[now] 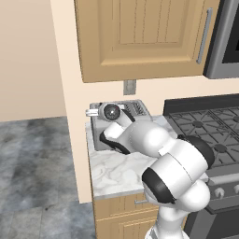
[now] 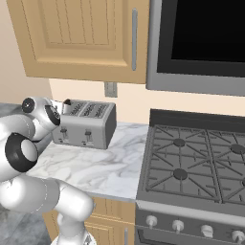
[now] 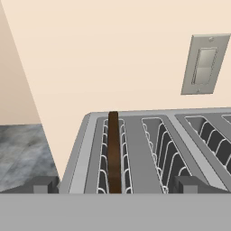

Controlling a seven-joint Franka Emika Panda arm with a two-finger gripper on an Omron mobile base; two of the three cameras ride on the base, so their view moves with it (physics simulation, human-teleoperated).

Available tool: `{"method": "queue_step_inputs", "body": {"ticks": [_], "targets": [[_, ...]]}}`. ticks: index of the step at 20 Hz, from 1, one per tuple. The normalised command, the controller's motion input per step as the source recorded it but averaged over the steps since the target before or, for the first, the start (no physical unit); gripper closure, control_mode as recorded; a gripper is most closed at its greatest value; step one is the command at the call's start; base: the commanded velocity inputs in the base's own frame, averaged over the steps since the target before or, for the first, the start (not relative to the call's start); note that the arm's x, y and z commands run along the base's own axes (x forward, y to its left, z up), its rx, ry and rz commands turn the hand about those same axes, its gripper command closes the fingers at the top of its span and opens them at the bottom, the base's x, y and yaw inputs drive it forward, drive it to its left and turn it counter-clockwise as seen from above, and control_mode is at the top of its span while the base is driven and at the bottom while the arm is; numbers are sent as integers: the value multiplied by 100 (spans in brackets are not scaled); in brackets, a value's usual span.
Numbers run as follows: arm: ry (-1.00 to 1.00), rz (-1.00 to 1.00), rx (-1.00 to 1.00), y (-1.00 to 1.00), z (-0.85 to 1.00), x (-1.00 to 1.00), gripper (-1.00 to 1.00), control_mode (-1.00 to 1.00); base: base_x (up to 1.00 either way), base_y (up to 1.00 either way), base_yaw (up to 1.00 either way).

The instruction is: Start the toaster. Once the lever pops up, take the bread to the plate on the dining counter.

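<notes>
Toaster sits at the back left of the marble surface, left of centre in the right base view, beside the stove. Bread stands on edge in the leftmost slot, lower centre of the hand view. Tool hovers over that slot, jaws spread wide, one fingertip on each side, gripping nothing. Wall switch at upper right.

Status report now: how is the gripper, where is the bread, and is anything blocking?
Gripper open, above the toaster. Bread upright in the leftmost slot as the hand view shows it. Nothing blocking the slots.
</notes>
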Motion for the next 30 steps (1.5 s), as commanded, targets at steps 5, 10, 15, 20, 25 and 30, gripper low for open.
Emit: {"method": "queue_step_inputs", "body": {"ticks": [5,10,15,20,25,30], "targets": [[0,0,0,0,0,0,-100,-100,0,0,0],[0,0,0,1,0,7,-100,-100,0,0,0],[0,0,0,3,0,18,-100,-100,0,0,0],[0,0,0,0,0,4,-100,-100,0,0,0],[10,0,0,2,0,0,-100,-100,0,0,0],[23,0,0,3,-2,0,-100,-100,0,0,0]]}}
